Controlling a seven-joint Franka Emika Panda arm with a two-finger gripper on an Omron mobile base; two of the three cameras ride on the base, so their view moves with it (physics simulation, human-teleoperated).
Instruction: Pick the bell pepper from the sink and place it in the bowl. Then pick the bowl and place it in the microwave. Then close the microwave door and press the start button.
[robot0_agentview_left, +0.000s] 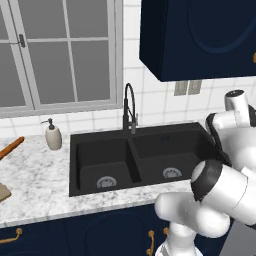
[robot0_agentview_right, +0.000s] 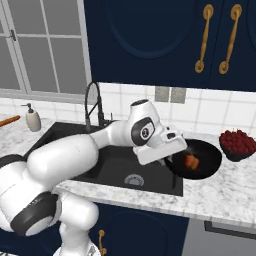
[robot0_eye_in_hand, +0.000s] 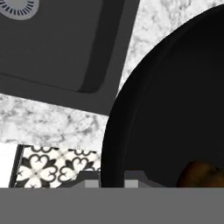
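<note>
Gripper (robot0_agentview_right: 172, 161) at left rim of bowl (robot0_agentview_right: 206, 150), fingers astride rim in hand view, apparently clamped on it. Bell pepper (robot0_agentview_right: 191, 161) inside bowl, orange-red. Bowl over marble counter (robot0_agentview_right: 220, 192), just right of black sink (robot0_agentview_left: 107, 160). Faucet (robot0_agentview_left: 129, 107) behind basins; soap dispenser (robot0_agentview_left: 53, 135) left; second bowl of red fruit (robot0_agentview_right: 239, 144) right.
</note>
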